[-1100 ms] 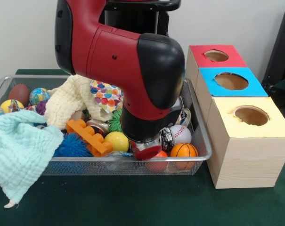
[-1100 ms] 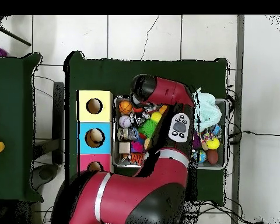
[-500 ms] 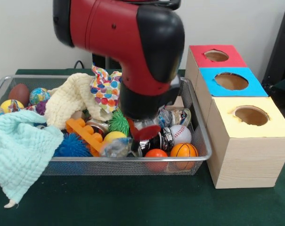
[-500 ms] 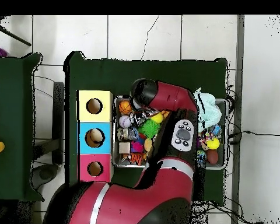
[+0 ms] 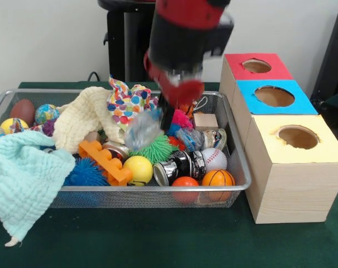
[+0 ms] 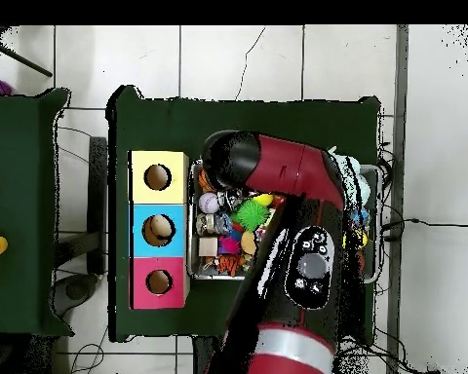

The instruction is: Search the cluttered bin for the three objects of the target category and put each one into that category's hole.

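From the front, the red-and-black arm's gripper (image 5: 157, 120) hangs mid-frame over the wire mesh bin (image 5: 236, 162), jaws pinching a blurred, crumpled clear plastic thing (image 5: 143, 128). It could slip back among the toys. From overhead, the arm hides both; the yellow-topped wooden box (image 6: 158, 177) sits left.

Bin (image 5: 236, 162) left of boxes (image 5: 291, 167) from the front; toys inside bin.

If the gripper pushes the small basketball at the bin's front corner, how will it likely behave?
The basketball is round, so it would probably roll. The mesh bin wall, the orange ball and the baseball lie close around it, so it likely cannot travel far. It looks small, probably light.
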Tool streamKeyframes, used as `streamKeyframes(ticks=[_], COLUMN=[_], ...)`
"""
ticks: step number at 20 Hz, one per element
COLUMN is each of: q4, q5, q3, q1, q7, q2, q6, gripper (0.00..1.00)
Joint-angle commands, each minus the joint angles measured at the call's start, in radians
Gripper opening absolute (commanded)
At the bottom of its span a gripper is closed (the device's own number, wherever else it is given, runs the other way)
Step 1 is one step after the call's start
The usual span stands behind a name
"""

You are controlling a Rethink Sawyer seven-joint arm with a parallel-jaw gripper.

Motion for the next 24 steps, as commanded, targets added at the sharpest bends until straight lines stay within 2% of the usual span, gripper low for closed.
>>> streamKeyframes(ticks=[1, 4, 8, 10, 14, 17, 19, 24], q4=[0.285, 0.405, 0.502, 0.545, 0.619, 0.673, 0.695, 0.782], q5=[-0.063, -0.069, -0.053, -0.05, -0.06, -0.054, -0.046, -0.024], q3=[0.063, 0.105, 0.111, 0.137, 0.173, 0.181, 0.18, 0.198], q1=[-0.024, -0.049, -0.04, -0.053, -0.066, -0.06, -0.055, -0.069], q7=[-0.234, -0.327, -0.353, -0.413, -0.475, -0.457, -0.44, -0.435], q2=[-0.275, -0.38, -0.478, -0.521, -0.58, -0.622, -0.637, -0.656], q6=[-0.004, -0.028, 0.132, 0.161, 0.077, 0.036, 0.057, 0.006], gripper=[0.0, 0.0, 0.0, 0.0, 0.0, 0.0, 0.0, 0.0])
